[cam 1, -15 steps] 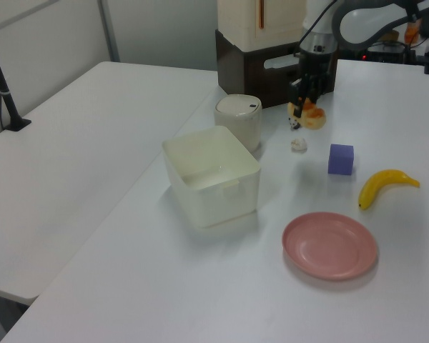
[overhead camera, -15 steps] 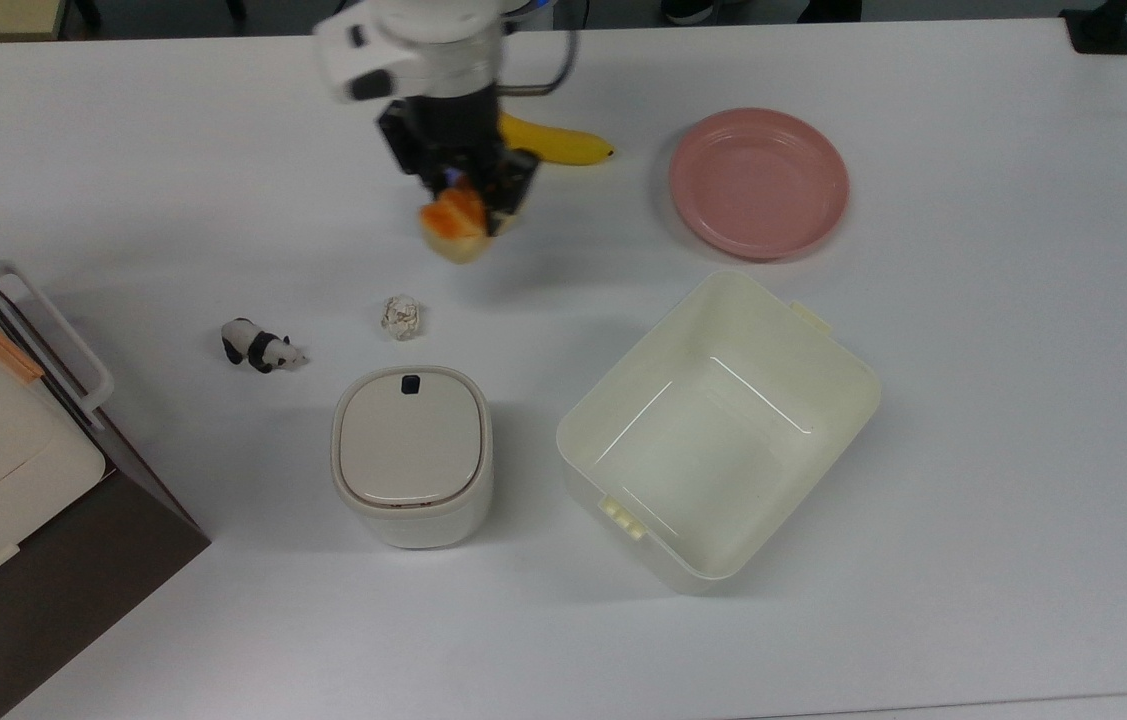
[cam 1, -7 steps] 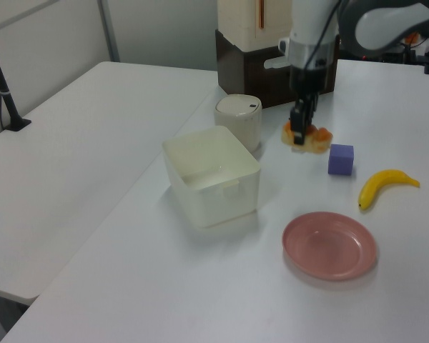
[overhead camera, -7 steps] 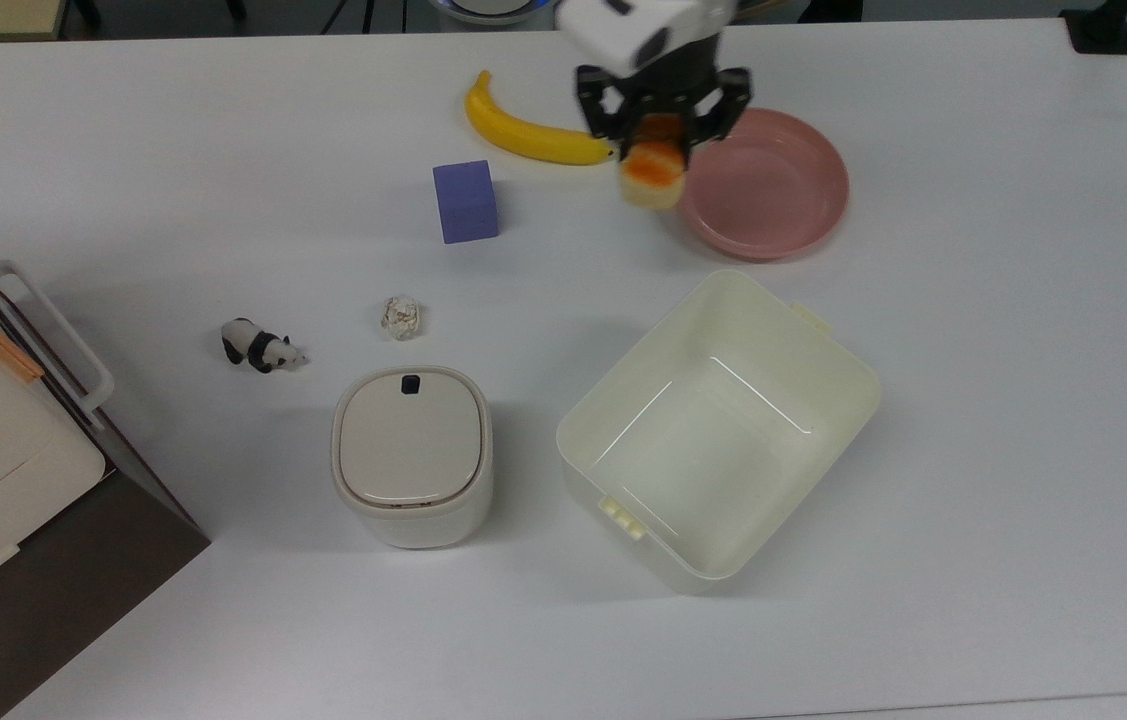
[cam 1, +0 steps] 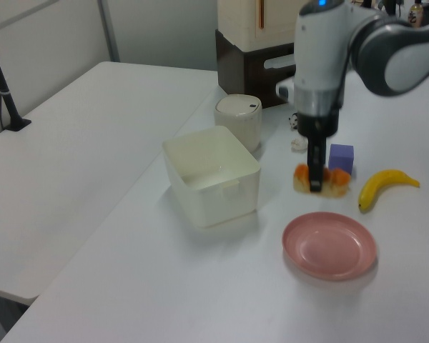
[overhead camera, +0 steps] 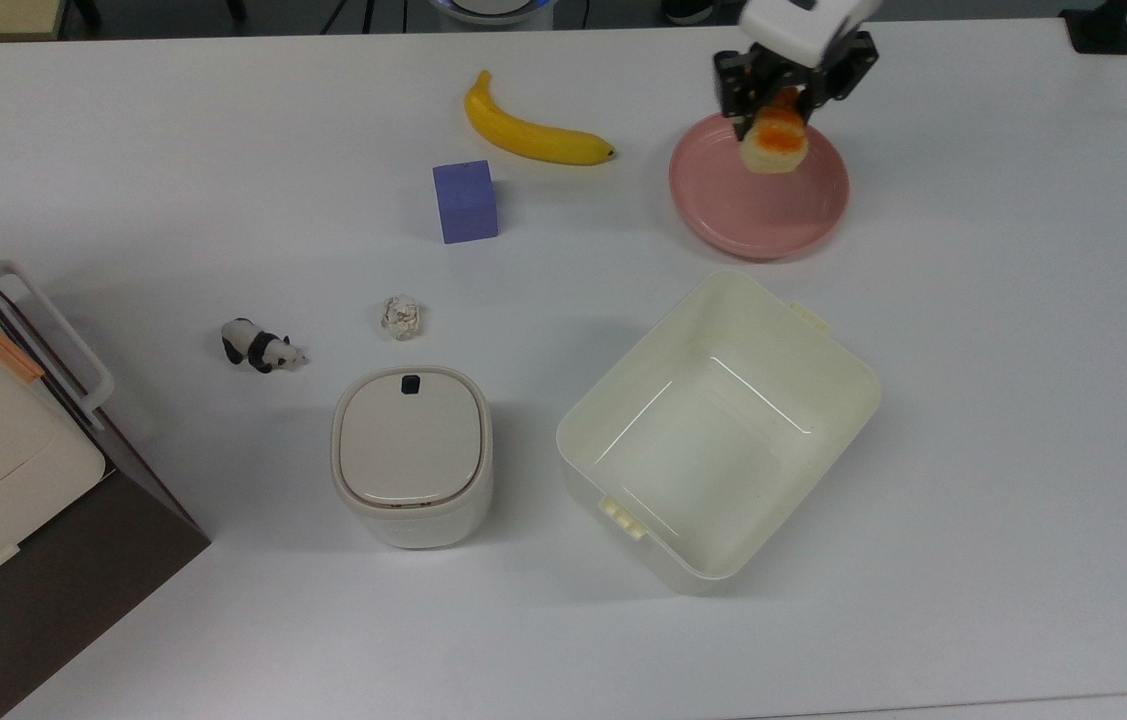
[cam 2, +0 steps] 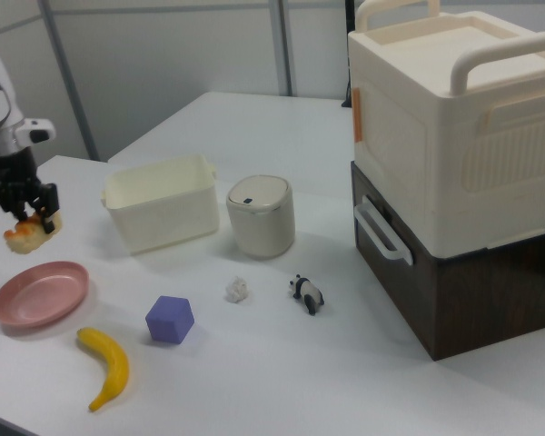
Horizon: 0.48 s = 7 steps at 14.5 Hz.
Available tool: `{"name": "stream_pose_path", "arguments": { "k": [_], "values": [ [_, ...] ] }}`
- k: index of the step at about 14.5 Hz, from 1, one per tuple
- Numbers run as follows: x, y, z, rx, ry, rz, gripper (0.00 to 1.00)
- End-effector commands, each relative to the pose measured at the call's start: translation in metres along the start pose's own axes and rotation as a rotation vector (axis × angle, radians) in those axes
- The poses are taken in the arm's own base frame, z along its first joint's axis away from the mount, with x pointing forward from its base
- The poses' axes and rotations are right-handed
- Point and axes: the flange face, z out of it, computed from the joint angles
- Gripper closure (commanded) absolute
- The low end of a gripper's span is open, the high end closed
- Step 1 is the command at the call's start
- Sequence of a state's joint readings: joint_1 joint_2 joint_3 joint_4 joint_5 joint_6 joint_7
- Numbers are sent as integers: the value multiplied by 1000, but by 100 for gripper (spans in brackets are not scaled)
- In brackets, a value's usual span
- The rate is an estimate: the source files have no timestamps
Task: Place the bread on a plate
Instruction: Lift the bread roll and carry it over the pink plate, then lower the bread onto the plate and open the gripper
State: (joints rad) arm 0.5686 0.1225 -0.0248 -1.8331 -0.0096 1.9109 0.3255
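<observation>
My gripper [overhead camera: 785, 105] [cam 1: 316, 179] [cam 2: 27, 216] is shut on the bread [overhead camera: 774, 141] [cam 1: 320, 181] [cam 2: 32, 234], a small loaf with an orange glazed top and pale sides. It hangs in the air above the pink plate [overhead camera: 743, 205] [cam 1: 330, 245] [cam 2: 38, 293]. In the top view the bread overlaps the plate's upper part. In the left view and the right view the loaf is clearly above the plate, not touching it.
A yellow banana [overhead camera: 529, 132] and a purple cube [overhead camera: 466, 200] lie to the top view's left of the plate. A cream tub [overhead camera: 718, 430] stands below it. A lidded white bin [overhead camera: 411, 455], a paper ball [overhead camera: 402, 316], a toy panda [overhead camera: 260, 347] and stacked boxes [cam 2: 454, 154] sit further left.
The arm has carried the bread to the top view's right, from over the purple cube, past the banana's tip, to above the plate. The cube has come into sight.
</observation>
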Motion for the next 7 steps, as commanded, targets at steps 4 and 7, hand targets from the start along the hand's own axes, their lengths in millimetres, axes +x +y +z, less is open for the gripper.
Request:
{"name": "stream_pose_path", "arguments": {
  "k": [4,7],
  "values": [
    [-4,-54,55,-40,-35,-115,34],
    [1,-54,78,-51,-53,-111,15]
  ]
}}
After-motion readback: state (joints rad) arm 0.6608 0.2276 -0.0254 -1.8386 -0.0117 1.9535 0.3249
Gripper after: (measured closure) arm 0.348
